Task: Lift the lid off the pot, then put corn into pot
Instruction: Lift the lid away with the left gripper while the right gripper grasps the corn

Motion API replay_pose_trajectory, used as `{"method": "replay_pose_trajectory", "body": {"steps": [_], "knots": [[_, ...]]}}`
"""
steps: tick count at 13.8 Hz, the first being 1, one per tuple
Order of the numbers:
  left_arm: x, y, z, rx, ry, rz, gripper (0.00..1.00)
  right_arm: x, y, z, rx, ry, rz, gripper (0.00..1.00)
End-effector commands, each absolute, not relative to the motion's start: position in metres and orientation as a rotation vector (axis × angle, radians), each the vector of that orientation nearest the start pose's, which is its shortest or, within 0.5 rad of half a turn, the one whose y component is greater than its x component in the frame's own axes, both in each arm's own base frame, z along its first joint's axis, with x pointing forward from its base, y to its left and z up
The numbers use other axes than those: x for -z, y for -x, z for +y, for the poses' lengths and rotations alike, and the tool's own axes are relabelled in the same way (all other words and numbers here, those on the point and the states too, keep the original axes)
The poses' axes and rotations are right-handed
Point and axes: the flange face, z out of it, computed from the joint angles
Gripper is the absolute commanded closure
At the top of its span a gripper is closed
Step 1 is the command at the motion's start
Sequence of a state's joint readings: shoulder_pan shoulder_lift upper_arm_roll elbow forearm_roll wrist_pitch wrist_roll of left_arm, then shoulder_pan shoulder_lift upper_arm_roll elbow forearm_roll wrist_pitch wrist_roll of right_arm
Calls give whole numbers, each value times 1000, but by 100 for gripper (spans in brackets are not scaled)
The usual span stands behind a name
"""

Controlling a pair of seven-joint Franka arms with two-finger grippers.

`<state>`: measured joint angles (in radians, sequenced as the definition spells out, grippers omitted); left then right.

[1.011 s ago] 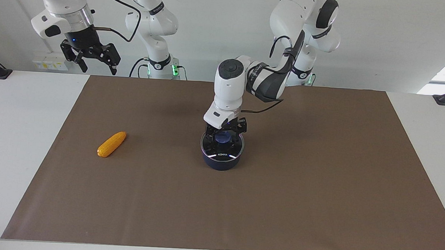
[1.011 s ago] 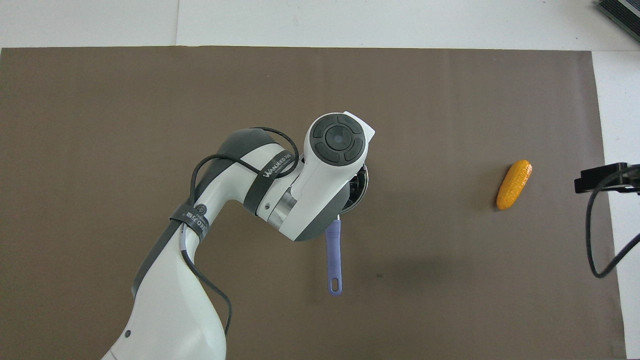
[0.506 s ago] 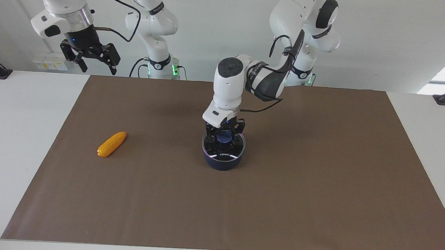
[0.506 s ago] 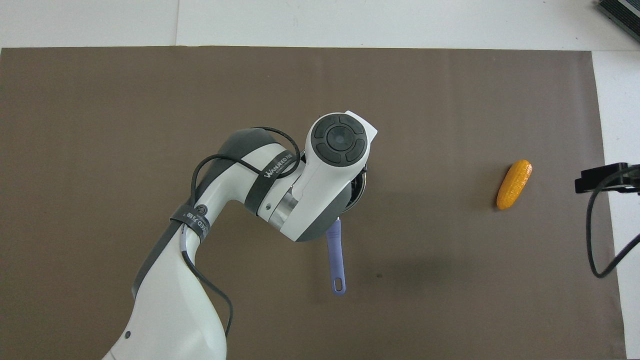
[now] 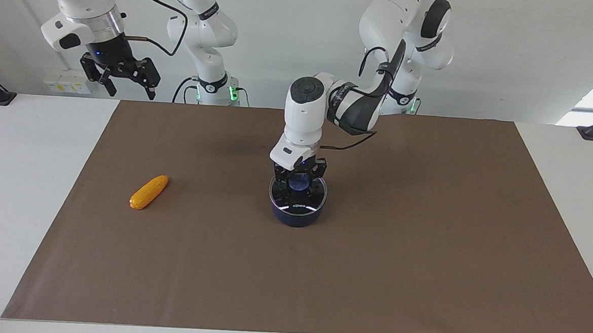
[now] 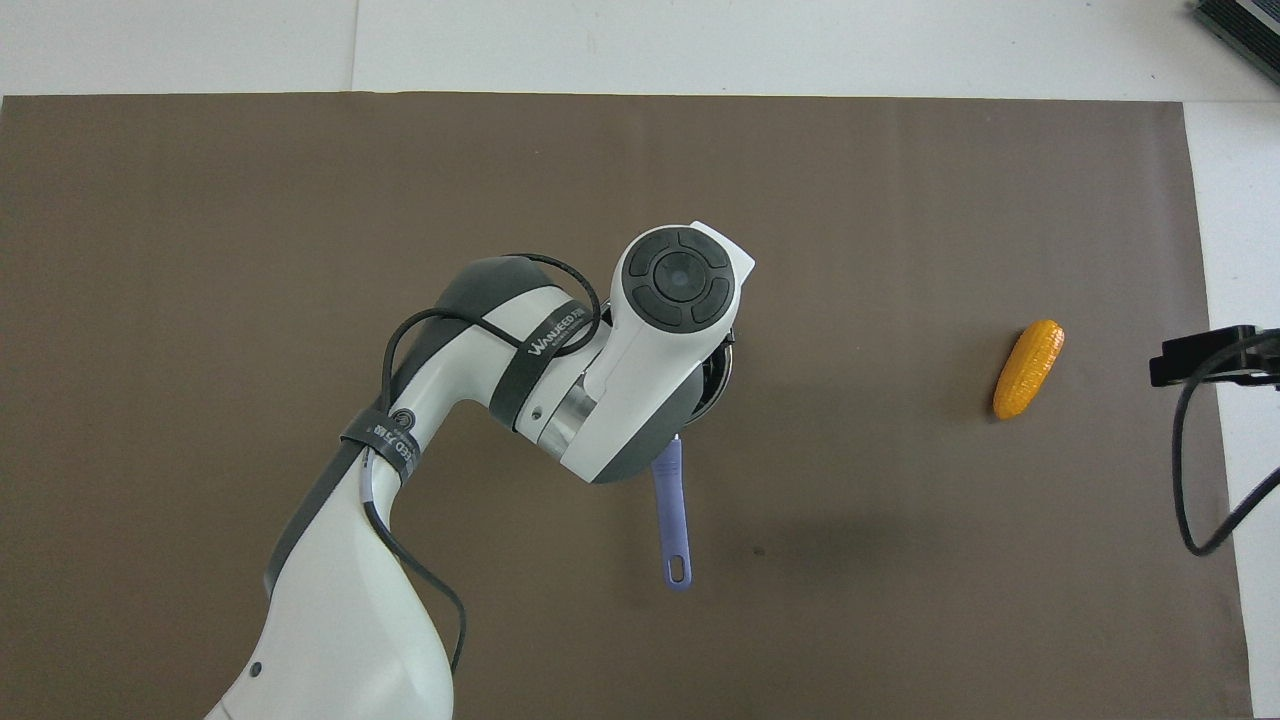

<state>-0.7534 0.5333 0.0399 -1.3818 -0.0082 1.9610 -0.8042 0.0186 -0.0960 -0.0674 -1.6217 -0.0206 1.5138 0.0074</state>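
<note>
The desk (image 5: 31,183) is white, and a big brown mat (image 5: 425,234) covers most of its top. All the things of the task lie on this mat.

The left arm (image 5: 353,106) reaches from its base down to the middle of the mat. In the overhead view its white body hides nearly the whole pot. The left gripper (image 5: 299,183) is down at the lid (image 5: 298,197), and its fingers (image 5: 278,178) stand on the two sides of the blue knob (image 5: 299,185), narrow around it. I cannot tell if they already press the knob or are only very close to it.

The right arm (image 5: 84,8) waits near its base, raised over the white part of the desk at the right arm's end. The right gripper (image 5: 127,87) points downward, its fingers are spread wide, and they hold nothing.

The pot (image 5: 296,214) stands in the middle of the mat, dark blue. Its long handle (image 6: 672,520) points toward the robots, as the overhead view shows. The lid sits on the pot, and its metal rim lies flat on the edge of the pot.

The corn (image 5: 148,192) lies flat on the mat toward the right arm's end of the desk, well apart from the pot. It lies at a slant, and its narrower end is the one farther from the robots.
</note>
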Motion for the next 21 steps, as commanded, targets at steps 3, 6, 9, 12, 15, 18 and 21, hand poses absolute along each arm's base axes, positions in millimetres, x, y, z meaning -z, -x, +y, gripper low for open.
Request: {"method": "replay_pose_trajectory", "body": {"steps": [3, 6, 9, 12, 15, 18, 21], "knots": [[-424, -534, -467, 25, 3140, -156, 100, -648, -517, -23, -38, 3160, 21, 0], [-452, -538, -450, 31, 3129, -158, 100, -641, -518, -23, -4, 3158, 34, 0], [-481, -543, -427, 40, 3134, -111, 100, -613, -530, -22, 38, 3156, 29, 0], [-502, -556, -392, 34, 3129, 29, 100, -567, -553, -22, 67, 3159, 28, 0], [-510, -574, -348, 17, 3123, 147, 100, -522, -586, -14, 106, 3163, 12, 0], [-509, -591, -282, -20, 3107, 301, 100, -457, -616, -13, 79, 3168, 70, 0], [-503, -605, -230, -39, 3094, 419, 100, -414, -623, -31, 67, 3170, 164, 0]]}}
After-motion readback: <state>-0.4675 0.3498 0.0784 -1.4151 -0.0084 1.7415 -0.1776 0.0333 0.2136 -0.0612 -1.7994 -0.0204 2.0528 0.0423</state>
